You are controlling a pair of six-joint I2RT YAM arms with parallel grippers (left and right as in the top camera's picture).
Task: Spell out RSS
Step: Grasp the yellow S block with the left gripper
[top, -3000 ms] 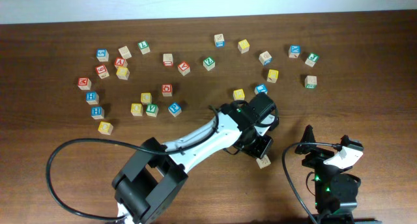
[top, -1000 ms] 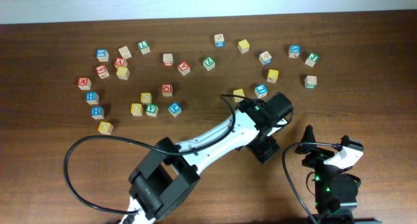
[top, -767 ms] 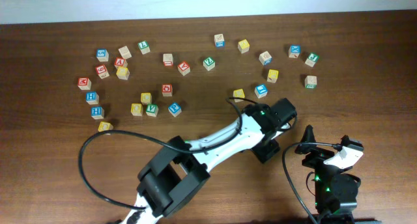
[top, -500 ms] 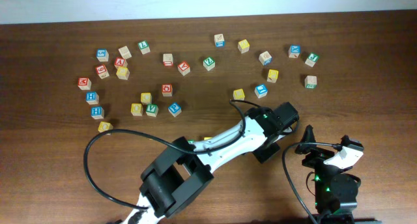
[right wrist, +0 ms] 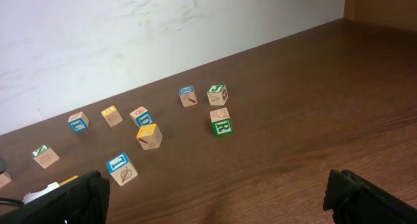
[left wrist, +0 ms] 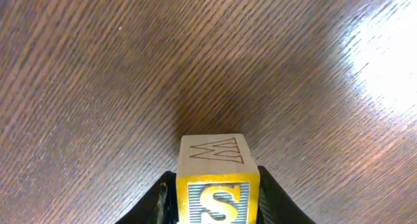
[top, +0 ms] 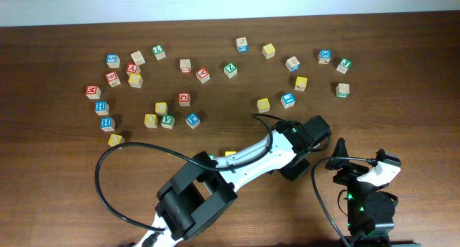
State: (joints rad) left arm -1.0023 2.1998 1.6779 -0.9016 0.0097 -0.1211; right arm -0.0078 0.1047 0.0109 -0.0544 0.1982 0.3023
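Observation:
My left gripper (left wrist: 217, 196) is shut on a yellow-faced S cube (left wrist: 217, 201) whose plain top face shows an engraved W. It hangs close over bare wood. In the overhead view this gripper (top: 291, 168) is at the front right and its body hides the cube. The green R cube (right wrist: 222, 126) stands at the far right of the table (top: 343, 90). Several yellow cubes, such as one in the middle (top: 264, 104), lie further back; their letters are too small to read. My right gripper (right wrist: 218, 204) is open and empty, and in the overhead view (top: 359, 159) it is just right of the left gripper.
Many other letter cubes lie in a loose band along the back, with a cluster at the left (top: 135, 80) and a blue one (top: 288, 99) nearest my left arm. A black cable (top: 108, 175) loops at the front left. A bit of yellow (top: 229, 154) shows beside the left arm.
My left arm has swung to the right, carrying its wrist and gripper toward the right arm. The cube that lay by the gripper three seconds ago is out of sight. The right arm has not moved.

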